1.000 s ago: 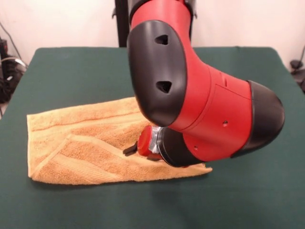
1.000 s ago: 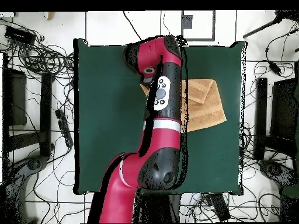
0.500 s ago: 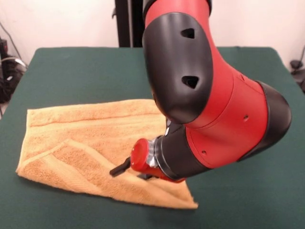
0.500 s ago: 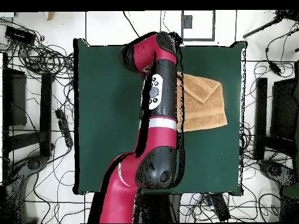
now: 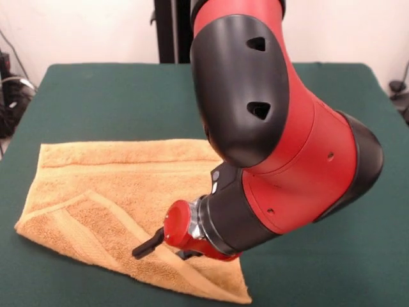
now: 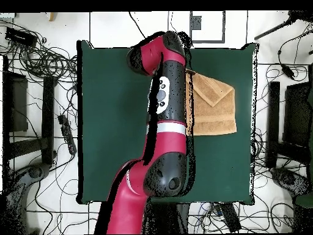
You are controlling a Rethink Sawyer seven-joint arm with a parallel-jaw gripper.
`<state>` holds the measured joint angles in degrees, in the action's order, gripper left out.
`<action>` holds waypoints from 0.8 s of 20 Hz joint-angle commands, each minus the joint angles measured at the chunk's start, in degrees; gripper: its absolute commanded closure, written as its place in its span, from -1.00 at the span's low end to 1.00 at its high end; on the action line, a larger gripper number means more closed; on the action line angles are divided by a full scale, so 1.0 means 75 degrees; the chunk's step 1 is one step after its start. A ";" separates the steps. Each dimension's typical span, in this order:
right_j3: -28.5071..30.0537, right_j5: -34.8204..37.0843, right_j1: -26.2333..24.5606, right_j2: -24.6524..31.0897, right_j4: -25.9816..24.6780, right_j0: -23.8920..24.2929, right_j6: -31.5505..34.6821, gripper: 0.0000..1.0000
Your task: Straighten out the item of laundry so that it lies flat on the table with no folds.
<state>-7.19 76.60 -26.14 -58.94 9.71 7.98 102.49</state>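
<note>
golden-orange towel point(image 5: 115, 192), dark green table point(image 5: 96, 96), red-black arm point(image 5: 268, 128)

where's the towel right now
In the front view the towel lies on the table's left half, its near right corner under the tool.

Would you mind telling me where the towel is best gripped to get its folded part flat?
Probably the loose corner of the folded-over flap on the towel, in the front view the triangular layer on its lower left. Come from above and lift it towards the near-left, over the bare table; its diagonal edge shows that it is doubled there.
</note>
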 commanded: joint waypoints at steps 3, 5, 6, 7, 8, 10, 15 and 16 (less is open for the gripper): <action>-0.0353 -0.1580 -0.0748 -0.1126 -0.0281 0.0545 0.0126 -1.00; -0.0445 -0.1661 -0.0766 -0.1363 -0.0298 0.0632 0.0111 -1.00; -0.0436 -0.1693 -0.0761 -0.1413 -0.0313 0.0637 0.0072 -1.00; -0.0426 -0.1726 -0.0755 -0.1463 -0.0328 0.0641 0.0033 -1.00; -0.0396 -0.1727 -0.0732 -0.1508 -0.0352 0.0626 -0.0041 -1.00; -0.0261 -0.1719 -0.0656 -0.1493 -0.0404 0.0540 -0.0110 -1.00; 0.0138 -0.1633 -0.0394 -0.1343 -0.0615 0.0309 -0.0370 -1.00; 0.0207 -0.1583 -0.0342 -0.1321 -0.0649 0.0275 -0.0481 -1.00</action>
<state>-10.75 69.03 -27.47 -67.20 7.47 11.83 102.50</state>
